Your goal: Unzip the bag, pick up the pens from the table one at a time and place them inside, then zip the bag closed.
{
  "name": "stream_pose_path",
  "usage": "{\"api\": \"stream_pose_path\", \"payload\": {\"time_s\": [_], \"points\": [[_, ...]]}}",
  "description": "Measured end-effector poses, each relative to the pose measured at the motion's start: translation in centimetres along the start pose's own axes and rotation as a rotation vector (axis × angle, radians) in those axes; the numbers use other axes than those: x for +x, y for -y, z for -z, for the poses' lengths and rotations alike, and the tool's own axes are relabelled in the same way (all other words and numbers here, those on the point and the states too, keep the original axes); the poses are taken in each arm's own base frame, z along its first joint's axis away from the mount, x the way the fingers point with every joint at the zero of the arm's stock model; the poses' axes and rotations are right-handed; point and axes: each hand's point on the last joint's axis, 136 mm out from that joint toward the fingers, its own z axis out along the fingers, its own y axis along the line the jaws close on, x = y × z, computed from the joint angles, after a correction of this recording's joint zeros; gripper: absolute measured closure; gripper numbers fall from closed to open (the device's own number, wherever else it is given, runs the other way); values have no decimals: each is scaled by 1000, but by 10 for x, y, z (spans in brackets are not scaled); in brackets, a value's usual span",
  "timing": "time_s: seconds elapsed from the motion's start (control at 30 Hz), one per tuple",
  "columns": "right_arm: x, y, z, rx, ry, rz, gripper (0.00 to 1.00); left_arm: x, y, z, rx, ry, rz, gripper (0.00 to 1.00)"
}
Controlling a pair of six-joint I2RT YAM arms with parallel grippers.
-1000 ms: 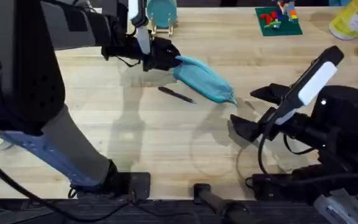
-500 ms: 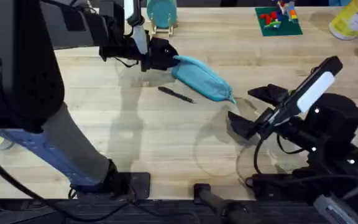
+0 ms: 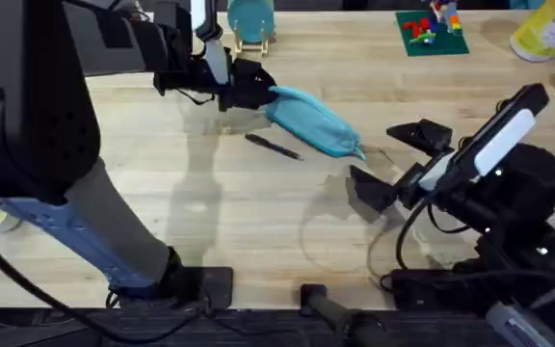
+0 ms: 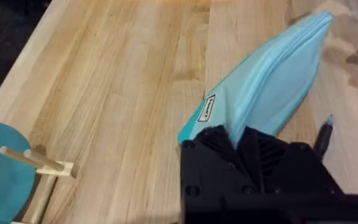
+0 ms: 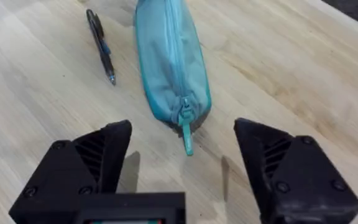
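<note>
The turquoise bag (image 3: 312, 120) lies slantwise on the table (image 3: 258, 212), its zipper closed and the pull tab (image 5: 186, 135) hanging off its near end. My left gripper (image 3: 254, 89) is shut on the bag's far end, as the left wrist view shows at the bag (image 4: 272, 87). My right gripper (image 5: 182, 163) is open, its fingers (image 5: 95, 155) spread just short of the zipper pull. One dark pen (image 3: 274, 146) lies on the wood beside the bag, seen also as the pen (image 5: 100, 46) and the pen tip (image 4: 322, 134).
A round teal object on a wooden stand (image 3: 251, 21) sits behind the left gripper. A toy-brick model on a green plate (image 3: 431, 31) and a yellow bottle (image 3: 545, 29) stand at the back right. Open wood lies in front of the bag.
My right gripper has edged up and left toward the bag's zipper end. The left gripper, bag and pen have stayed put.
</note>
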Motion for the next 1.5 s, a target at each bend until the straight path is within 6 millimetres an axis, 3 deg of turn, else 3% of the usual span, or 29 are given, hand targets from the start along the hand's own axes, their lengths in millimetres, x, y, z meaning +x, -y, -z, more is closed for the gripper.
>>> {"api": "stream_pose_path", "payload": {"time_s": [0.37, 0.9, 1.03, 1.23, 1.5], "points": [[0, -1, 0, -5, 0, -20, 5, 0, 0, 0, 0, 0, 0, 958], [8, 14, 2, 89, -55, -420, 5, 0, -1, 0, -3, 1, -6, 958], [-6, 21, 4, 90, -148, -490, 5, 0, -1, 0, -3, 1, -6, 958], [-18, 33, -11, 80, -225, -528, 5, 0, -1, 0, -3, 1, -6, 958], [6, 36, -42, 51, -329, -576, 5, 0, -1, 0, -3, 1, -7, 958]]}}
